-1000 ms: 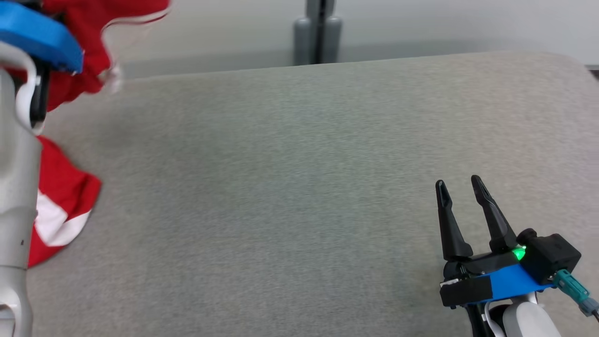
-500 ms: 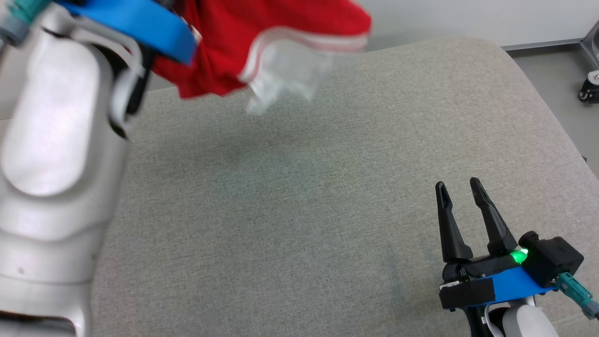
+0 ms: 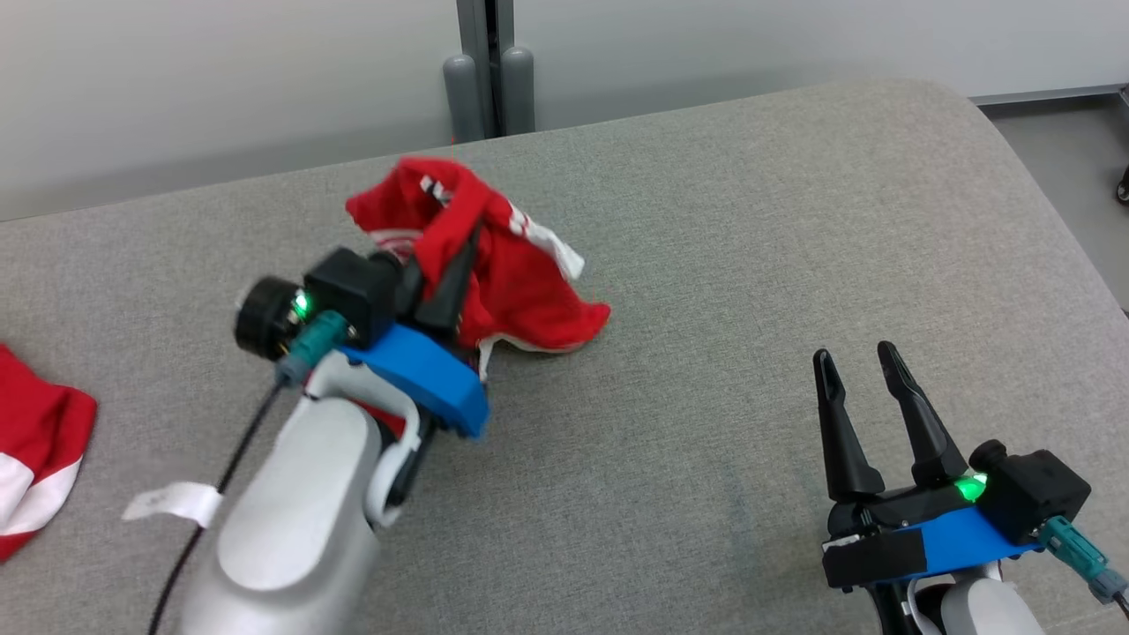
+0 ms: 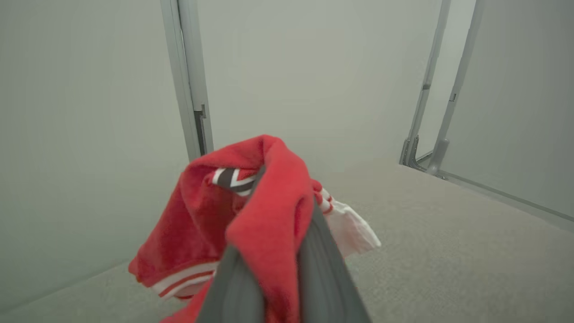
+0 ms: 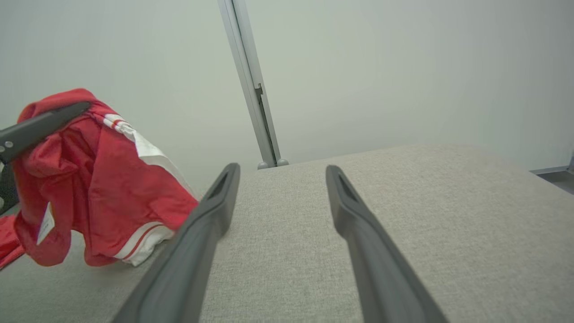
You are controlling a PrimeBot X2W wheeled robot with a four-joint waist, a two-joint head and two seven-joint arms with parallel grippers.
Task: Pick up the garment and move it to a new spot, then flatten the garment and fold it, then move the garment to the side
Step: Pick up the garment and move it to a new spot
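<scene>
Toward 10 o'clock from your right jaws, well apart from them across the grey worktop (image 3: 706, 265), hangs the red garment (image 3: 520, 291) with white trim. It is bunched in your left jaws, which are clenched on a fold near its top. Its lower hem appears to touch the worktop, and the bunch runs roughly from 11 o'clock down to 4 o'clock in the head view. Your right jaws stand released and carry nothing. The left arm is the nearer one, so setting the garment down looks like its job. Spreading it would then call the right arm across. Count one held garment, one second red-and-white cloth (image 3: 35, 441) at the 9 o'clock edge, and one white tag (image 3: 172, 503) near it.
</scene>
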